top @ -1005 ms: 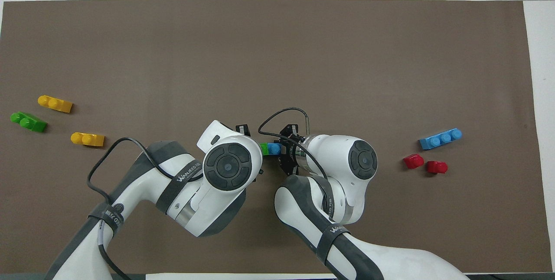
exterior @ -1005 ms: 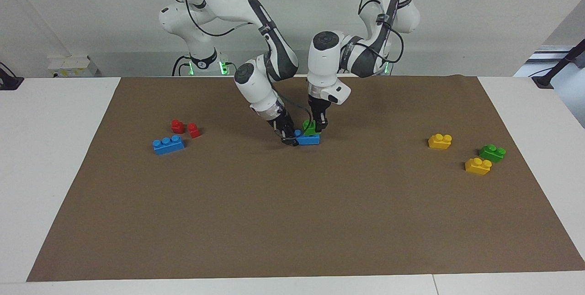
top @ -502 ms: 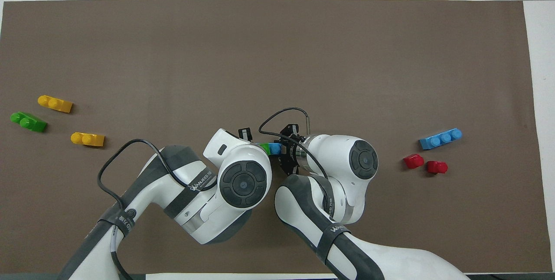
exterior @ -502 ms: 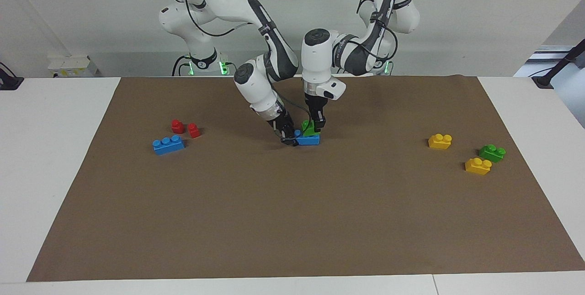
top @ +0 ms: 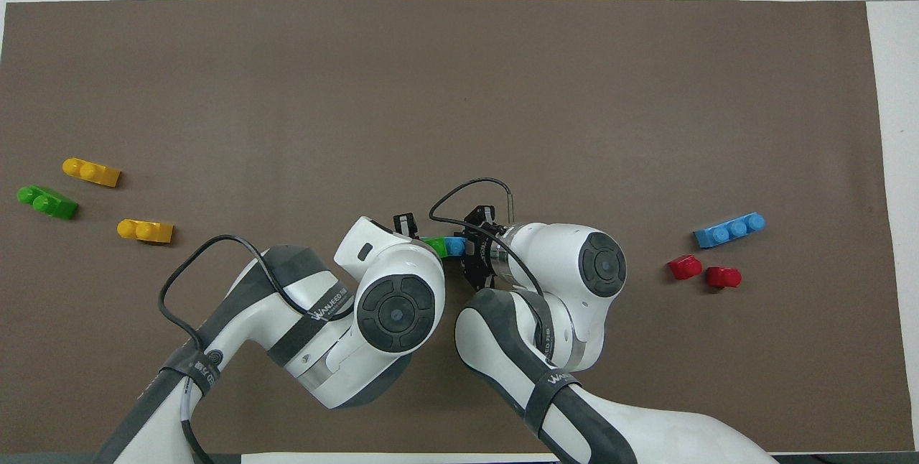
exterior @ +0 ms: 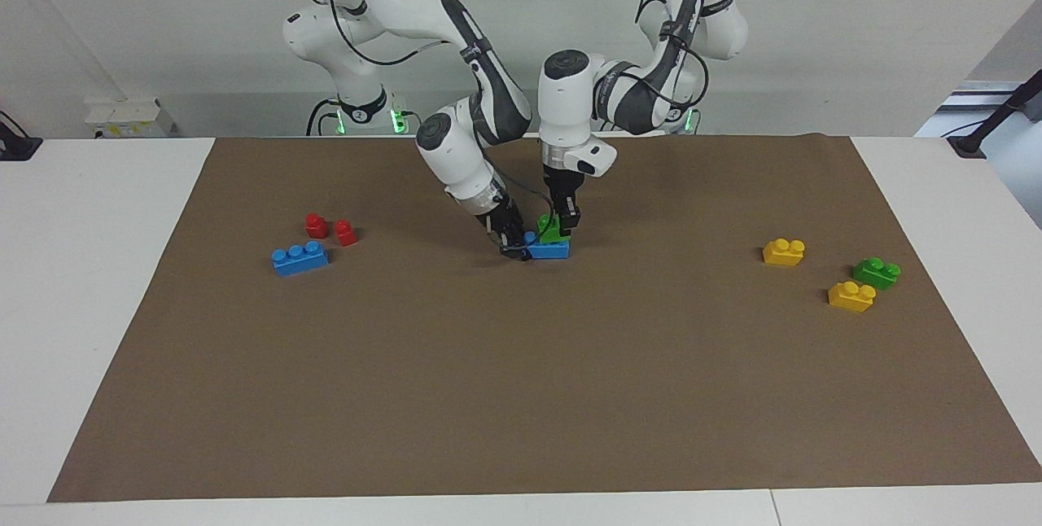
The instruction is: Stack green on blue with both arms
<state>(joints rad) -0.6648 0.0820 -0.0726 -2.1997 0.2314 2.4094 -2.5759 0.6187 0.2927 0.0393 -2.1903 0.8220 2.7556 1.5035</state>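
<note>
Hiding most of the blue brick (exterior: 550, 249) and the green brick (exterior: 553, 228) on top of it, both arms bend over the middle of the brown worktop (exterior: 521, 396). The left gripper (exterior: 564, 221) pinches the small two-stud green brick; the right gripper (exterior: 514, 247) clamps the smooth plastic blue one

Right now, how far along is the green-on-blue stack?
Nearly done. The green brick sits on the blue brick mid-mat. In hand: the left gripper is at the green from above, and the right gripper is at the blue's end. Left: letting go and pulling clear. A spare green brick and spare blue brick lie untouched.
</note>
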